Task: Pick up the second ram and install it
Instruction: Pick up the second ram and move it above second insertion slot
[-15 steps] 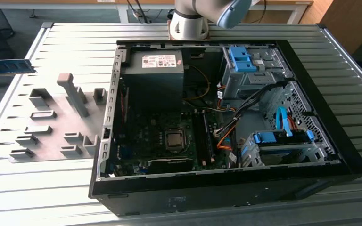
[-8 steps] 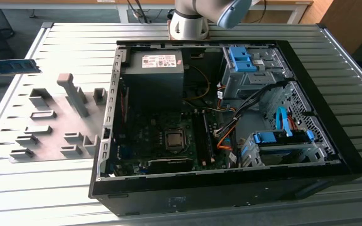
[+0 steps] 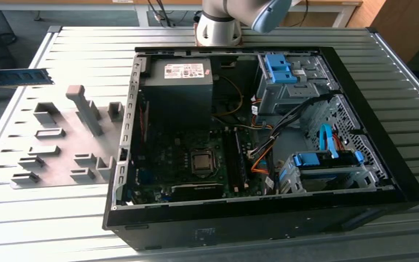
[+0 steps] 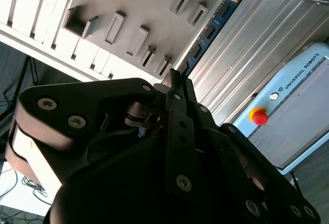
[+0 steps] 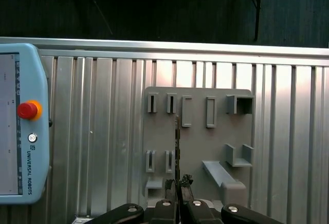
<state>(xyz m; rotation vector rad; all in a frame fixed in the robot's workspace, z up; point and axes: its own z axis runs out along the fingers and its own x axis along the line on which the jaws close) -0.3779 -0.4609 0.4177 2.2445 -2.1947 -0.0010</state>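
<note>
The counter (image 3: pixel 64 224) is a ribbed top of silver metal slats running crosswise in the exterior view; on it sits an open black computer case (image 3: pixel 268 224), its green board (image 3: pixel 169 164), grey power box (image 3: pixel 177 82) and blue drive brackets (image 3: pixel 279 68) all showing; the long black slots (image 3: pixel 235 158) lie beside the processor socket. Toward the exterior view's left lies a flat grey plate (image 3: pixel 57 139) with many small holders moulded on it, and a tall grey post (image 3: pixel 85 109) stands on it; the arm's base (image 3: pixel 220 27) stands at the counter's far edge.

The tool (image 5: pixel 178 182) is clamped on the memory stick (image 5: pixel 177 142); in the first wrist view the stick is edge-on, a thin dark line rising from between the black fingers (image 5: pixel 170 185), with the grey plate behind it; in the second wrist view its blue face and black chips run out from the fingertips along the plate's edge. In the exterior view the stick lies level at the far left edge of the picture, near the plate's far corner and well apart from the case; it seems lifted clear of the plate.

A pale blue hand controller (image 5: pixel 15 147) with a red button (image 5: pixel 28 110) rests on the counter beside the plate. Beyond the counter the room is dim; a dark floor with loose cables shows, and a wooden panel (image 3: pixel 406 22) stands at the exterior view's right.
</note>
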